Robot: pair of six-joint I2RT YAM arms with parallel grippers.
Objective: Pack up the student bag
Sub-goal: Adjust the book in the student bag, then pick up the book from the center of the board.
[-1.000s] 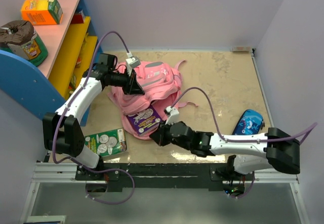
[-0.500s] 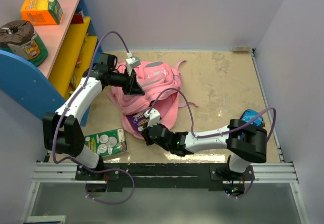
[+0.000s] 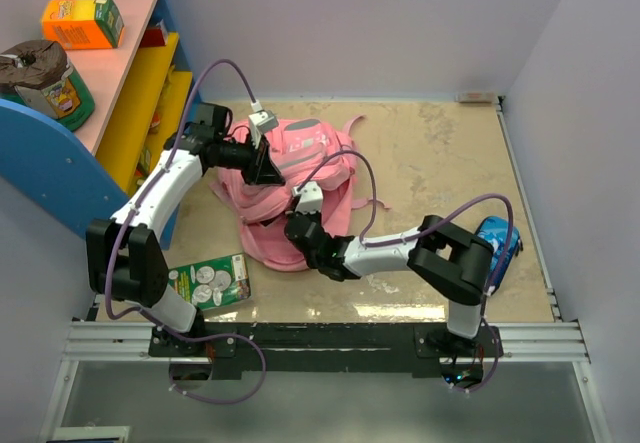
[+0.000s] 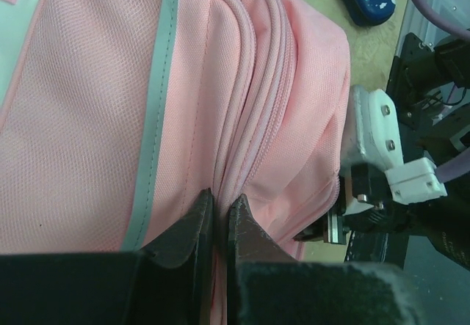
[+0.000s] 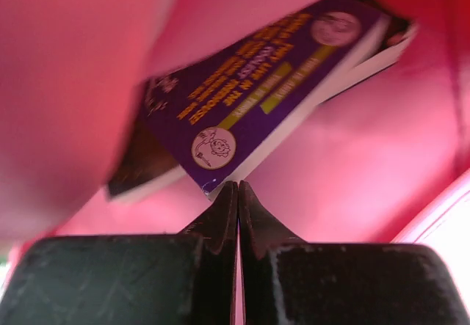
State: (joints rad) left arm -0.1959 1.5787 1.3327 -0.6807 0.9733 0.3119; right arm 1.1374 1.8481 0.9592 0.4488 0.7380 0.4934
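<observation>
Since a second ago your right arm has folded in and swung left, and its jaws have gone into the mouth of the large soft pink fabric student bag. The purple paperback book that lay at that mouth is now hidden from above. It shows only in the right wrist view, inside the pink lining.

Nearest you, beside the left arm's base, a flat green-and-white printed pack lies on the beige marbled counter, a little apart from the bag's near edge. The right jaws are pressed together: the black fingers meet with no gap and nothing between them. Their tips sit just under the book's lower corner, and you cannot tell whether they touch it.

The right arm's elbow stands in front of the small blue pouch at the counter's right side and covers part of it. The bag lies left of centre, with the right arm's purple cable arching over it.

Near the bag's middle, the jaws of your left arm are almost closed, pinching a fold of pink fabric beside the zip seams, with a grey stripe running alongside. Farthest off on the left, a blue, yellow and pink shelf unit carries an orange carton and a round green tin.
</observation>
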